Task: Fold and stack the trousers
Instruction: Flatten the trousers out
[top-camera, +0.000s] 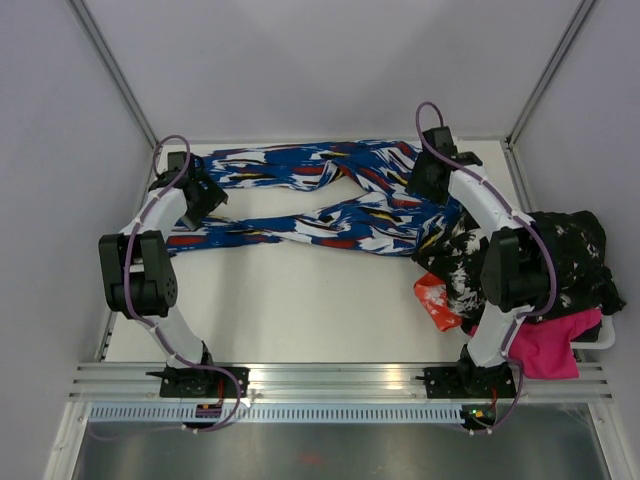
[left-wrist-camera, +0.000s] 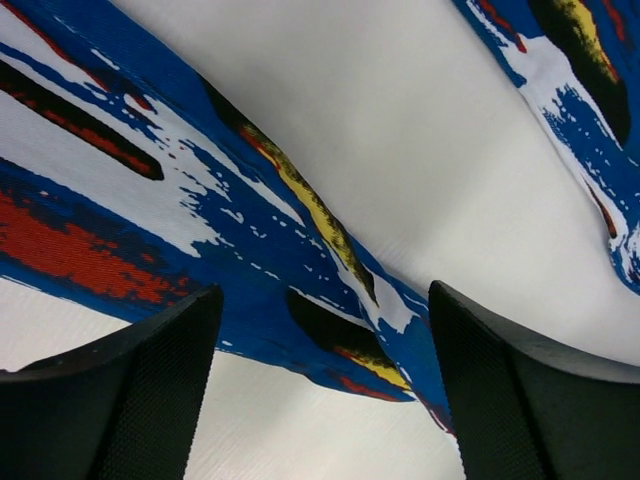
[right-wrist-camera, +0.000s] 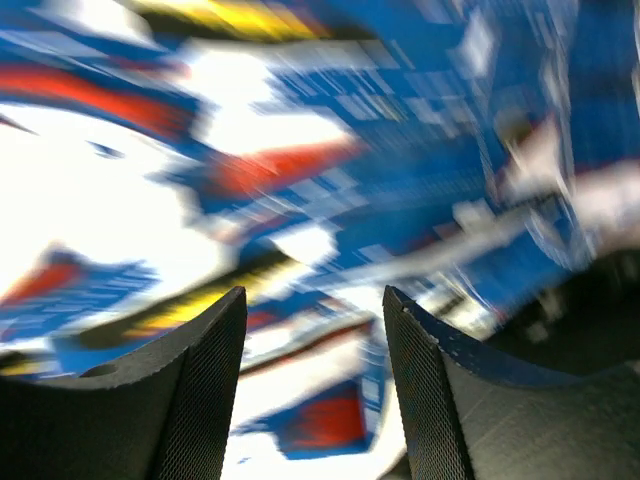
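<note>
From above, the trousers (top-camera: 330, 205) lie spread across the far bench (top-camera: 300, 300), legs to the left and waist to the right. The left gripper (top-camera: 205, 195) is over the leg ends, the right gripper (top-camera: 428, 180) over the waist.
Left wrist: released, fingers (left-wrist-camera: 150, 390) wide apart above a leg.
Right wrist: released, fingers (right-wrist-camera: 200, 390) apart over blurred fabric.

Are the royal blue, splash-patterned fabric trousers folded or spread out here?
Spread out, not folded: the trousers lie lengthwise across the white table, with both legs stretched side by side and bare table showing between them.
</note>
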